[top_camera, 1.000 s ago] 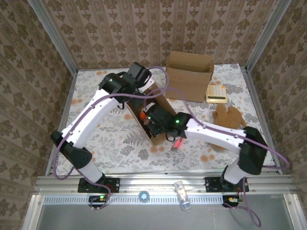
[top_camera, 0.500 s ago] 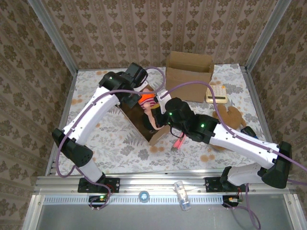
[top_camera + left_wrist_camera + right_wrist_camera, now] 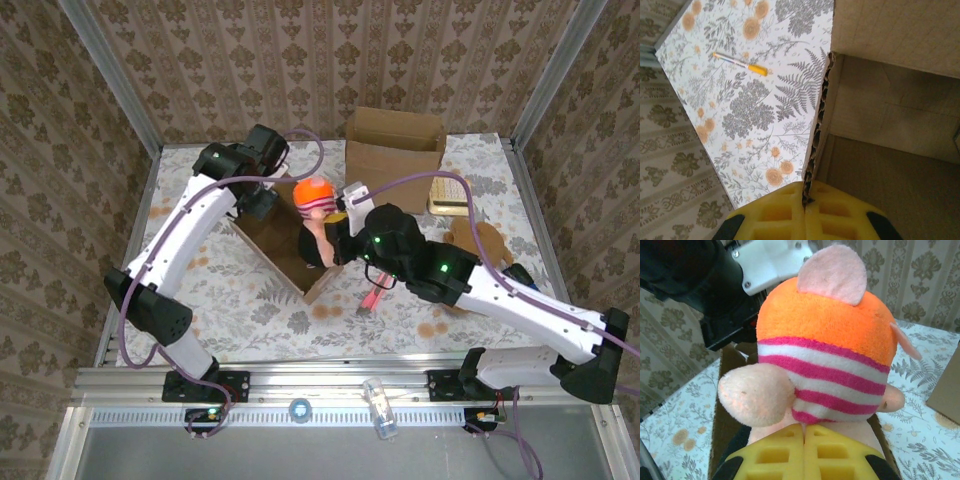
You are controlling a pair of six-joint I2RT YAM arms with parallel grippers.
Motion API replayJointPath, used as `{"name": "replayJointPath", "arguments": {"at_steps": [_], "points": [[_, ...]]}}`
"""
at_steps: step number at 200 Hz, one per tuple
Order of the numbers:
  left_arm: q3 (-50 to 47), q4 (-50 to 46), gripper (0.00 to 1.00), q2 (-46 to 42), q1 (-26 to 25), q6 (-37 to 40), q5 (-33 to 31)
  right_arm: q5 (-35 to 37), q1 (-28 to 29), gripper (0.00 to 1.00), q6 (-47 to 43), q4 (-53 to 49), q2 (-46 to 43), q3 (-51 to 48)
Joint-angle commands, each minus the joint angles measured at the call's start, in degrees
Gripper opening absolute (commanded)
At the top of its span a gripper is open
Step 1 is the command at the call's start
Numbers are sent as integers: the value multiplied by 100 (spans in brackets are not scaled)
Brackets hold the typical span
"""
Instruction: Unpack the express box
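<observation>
My right gripper [image 3: 804,439] has its yellow pads [image 3: 775,456] pressed onto the body of the plush toy [image 3: 825,345], just below its orange head with the pink-striped band. From overhead, the toy stands upright in the jaws, head up and long axis close to vertical. It is directly over the open mouth of the express box [image 3: 283,243]. I cannot tell whether its lower end has cleared the rim.

My left gripper [image 3: 804,199] is pinched on the corrugated top edge of the box's wall, at the far-left side, well apart from the toy.

I judge that the move ahead turns on that vertical axis. The toy should go straight up along its own length until it clears the cardboard. Then it can go sideways towards my right, where bare tablecloth lies between the box and the brown teddy bear [image 3: 478,245]. The right arm carries it, and the left only needs to hold the box down.
</observation>
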Motion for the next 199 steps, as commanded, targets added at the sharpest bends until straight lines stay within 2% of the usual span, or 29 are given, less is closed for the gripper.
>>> {"name": "replayJointPath", "arguments": {"at_steps": [1,46,52,102,166,199], "points": [[109,-201,0,141,238,-335,201,76,26,0,141,122,-360,-66],[445,-154,0,443,673,-476,587,446,-2,0,74,-339,-868,0],[536,-160,0,521,899,-508,668,495,-9,0,73,-426,-942,0],[1144,-25,0,1225,1535,-948,1389,700,-188,0,261,-1401,-1446,29],[1743,250,0,2007,1592,-1186,2436,415,-752,0,593,-2663,-1656,87],[2022,204,0,2292,1564,-1262,2665,241,-1064,0,654,-2932,-1683,33]]}}
